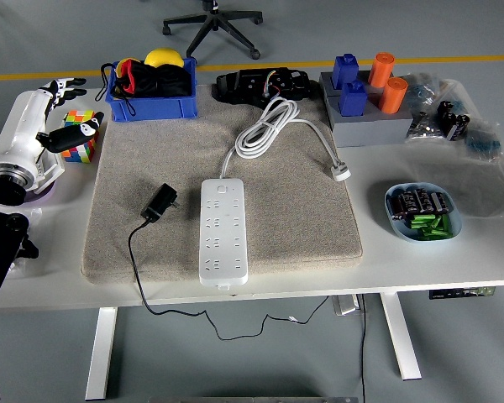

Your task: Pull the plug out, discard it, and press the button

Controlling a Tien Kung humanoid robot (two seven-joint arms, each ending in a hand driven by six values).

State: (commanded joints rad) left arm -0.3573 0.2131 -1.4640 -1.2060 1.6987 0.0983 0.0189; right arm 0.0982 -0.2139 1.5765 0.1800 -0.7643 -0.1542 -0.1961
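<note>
Head view: black plug (160, 202) lies unplugged beside white power strip (223, 229).

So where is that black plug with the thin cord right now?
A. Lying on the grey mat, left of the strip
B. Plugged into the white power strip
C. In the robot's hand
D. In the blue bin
A: the black plug lies loose on the grey mat, just left of the white power strip, with no hand near it.

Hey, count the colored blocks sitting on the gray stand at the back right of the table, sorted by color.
Blue blocks: 2
Orange blocks: 2
Total: 4, all on the gray stand
</note>
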